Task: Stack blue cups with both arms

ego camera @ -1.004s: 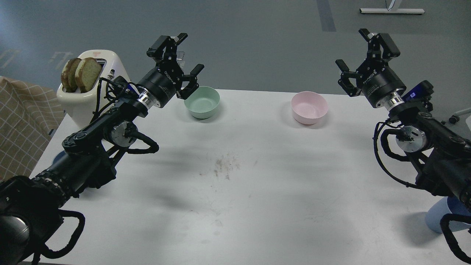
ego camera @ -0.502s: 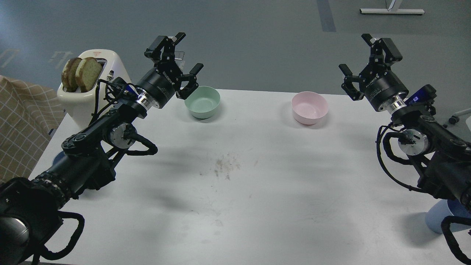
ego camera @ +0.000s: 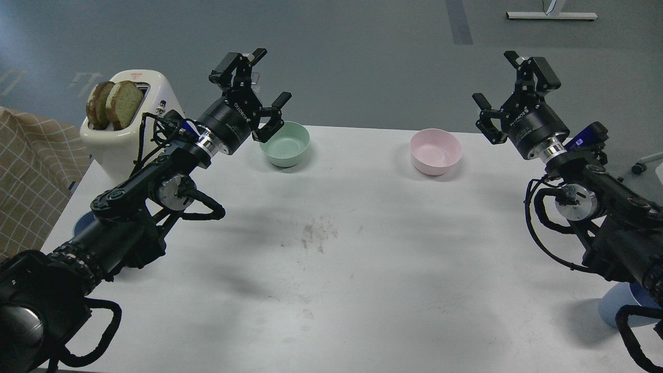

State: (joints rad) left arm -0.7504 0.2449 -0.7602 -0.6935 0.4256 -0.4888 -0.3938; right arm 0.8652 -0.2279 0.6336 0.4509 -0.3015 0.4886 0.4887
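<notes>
Currently raised above the white bench (ego camera: 362, 269) with fingers spread, empty: left gripper (ego camera: 256, 88) at 11 o'clock, right gripper (ego camera: 510, 88) at 1 o'clock. Well apart from both, mostly hidden under the arms: one blue cup (ego camera: 614, 308) at 4 o'clock, another blue cup (ego camera: 83, 224) at 9 o'clock. Cannot tell either cup's axis or pointing.

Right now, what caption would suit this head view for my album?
Both open hands, left and right, raised above a white table with two bowls, blue cups untouched.
</notes>
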